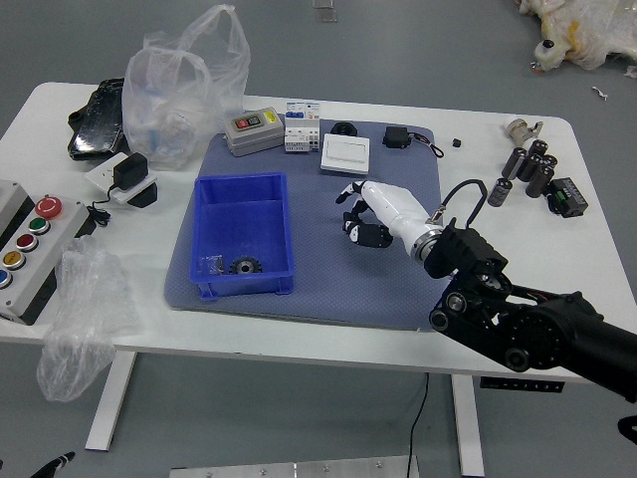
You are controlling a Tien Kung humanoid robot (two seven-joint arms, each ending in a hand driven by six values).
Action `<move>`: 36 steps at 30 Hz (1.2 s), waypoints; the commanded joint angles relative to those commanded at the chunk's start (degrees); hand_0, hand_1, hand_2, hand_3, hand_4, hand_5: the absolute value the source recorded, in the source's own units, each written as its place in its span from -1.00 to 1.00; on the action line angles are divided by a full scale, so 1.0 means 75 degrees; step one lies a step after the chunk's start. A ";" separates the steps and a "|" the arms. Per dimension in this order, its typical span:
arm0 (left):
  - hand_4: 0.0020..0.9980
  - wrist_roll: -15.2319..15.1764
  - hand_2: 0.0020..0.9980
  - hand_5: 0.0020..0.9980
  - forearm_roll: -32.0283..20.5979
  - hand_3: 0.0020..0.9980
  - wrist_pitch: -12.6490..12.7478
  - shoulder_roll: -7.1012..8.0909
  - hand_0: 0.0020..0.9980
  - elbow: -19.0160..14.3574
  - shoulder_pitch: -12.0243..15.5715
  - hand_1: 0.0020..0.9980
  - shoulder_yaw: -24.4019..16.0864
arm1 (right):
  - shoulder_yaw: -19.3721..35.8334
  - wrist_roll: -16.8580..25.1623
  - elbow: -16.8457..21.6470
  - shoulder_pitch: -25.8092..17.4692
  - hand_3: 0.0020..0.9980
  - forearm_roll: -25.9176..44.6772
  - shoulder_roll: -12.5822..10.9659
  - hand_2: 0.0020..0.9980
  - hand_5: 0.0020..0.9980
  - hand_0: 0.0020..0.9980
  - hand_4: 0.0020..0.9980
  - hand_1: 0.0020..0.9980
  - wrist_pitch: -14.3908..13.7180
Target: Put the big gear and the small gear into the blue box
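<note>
White table (557, 259), grey floor (398, 50) beyond, bears the blue box (239, 229).

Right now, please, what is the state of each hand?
Left hand: barely in view, cannot tell.
Right hand: over the mat, grip cannot be told.

Only a dark bit of the left hand (54, 466) shows, the rest cut off by the bottom edge, and the button panel (50, 243) runs past the left edge. The clear piece (212, 264) inside the blue box (240, 178) is too small to identify; whether the right hand (350, 211) holds anything is unclear.
</note>
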 joint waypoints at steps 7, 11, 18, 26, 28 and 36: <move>1.00 0.0010 0.80 1.00 0.0033 0.70 -0.0003 0.0002 0.82 -0.0010 0.0004 0.81 -0.0024 | -0.0356 -0.0090 -0.0034 0.0633 0.38 0.0003 0.0324 -0.18 -1.00 0.39 -0.23 0.21 -0.0023; 1.00 0.0003 0.80 1.00 0.0018 0.70 0.0012 0.0043 0.82 -0.0016 0.0007 0.81 -0.0020 | -0.0613 -0.0233 0.0001 0.0904 0.38 0.0047 0.0623 -0.18 -1.00 0.39 -0.23 0.21 -0.0078; 1.00 0.0012 0.80 1.00 0.0017 0.70 0.0035 0.0120 0.82 -0.0033 0.0033 0.81 -0.0040 | -0.1191 -0.0387 0.0089 0.1261 0.45 0.0231 0.1000 0.10 -0.78 0.48 -0.10 0.30 -0.0058; 1.00 -0.0026 0.80 1.00 0.0003 0.69 0.0091 0.0173 0.81 -0.0040 0.0039 0.81 -0.0055 | -0.1540 -0.0639 0.0103 0.1443 0.78 0.0165 0.1240 0.60 -0.60 0.60 0.14 0.51 0.0233; 1.00 0.0020 0.80 1.00 0.0014 0.69 0.0075 0.0171 0.81 -0.0043 0.0036 0.81 -0.0074 | -0.1569 -0.0638 0.0092 0.1457 0.78 0.0218 0.1254 0.60 -0.60 0.60 0.14 0.51 0.0263; 1.00 0.0197 0.79 1.00 0.0046 0.61 -0.0024 0.0145 0.81 -0.0047 0.0027 0.81 -0.0124 | -0.1606 -0.0643 0.0067 0.1445 1.00 0.0475 0.1261 0.90 -0.54 0.70 0.22 0.70 0.0401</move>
